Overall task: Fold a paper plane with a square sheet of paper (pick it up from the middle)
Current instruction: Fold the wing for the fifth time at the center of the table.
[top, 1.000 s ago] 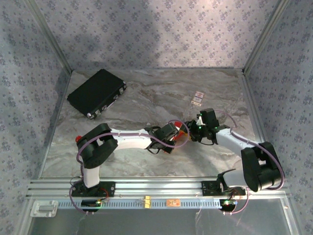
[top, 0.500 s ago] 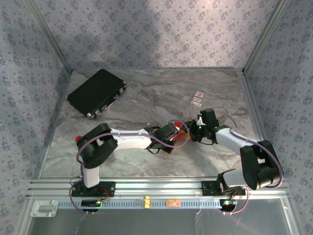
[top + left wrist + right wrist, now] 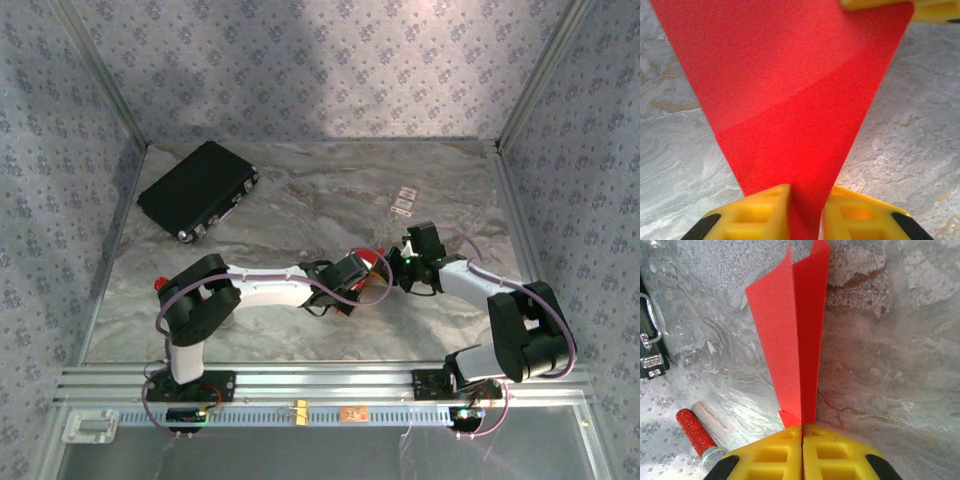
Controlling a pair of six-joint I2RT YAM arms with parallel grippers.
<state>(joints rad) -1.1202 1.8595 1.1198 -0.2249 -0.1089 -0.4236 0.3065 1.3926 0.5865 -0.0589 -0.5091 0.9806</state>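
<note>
Seen from above, both wrists cover most of the red paper [image 3: 790,90] at mid-table [image 3: 300,205]. The right gripper [image 3: 802,432] is clamped tight on one folded end. The left gripper [image 3: 806,202], jaws barely apart, seems to pinch the narrow tip. A red cylinder [image 3: 692,429] lies nearby, and a black case [image 3: 197,190] sits far left.

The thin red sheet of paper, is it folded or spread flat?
Folded: the thin red sheet of paper shows two layers meeting along a sharp crease, with the right gripper and the left gripper each pinching an end.
</note>
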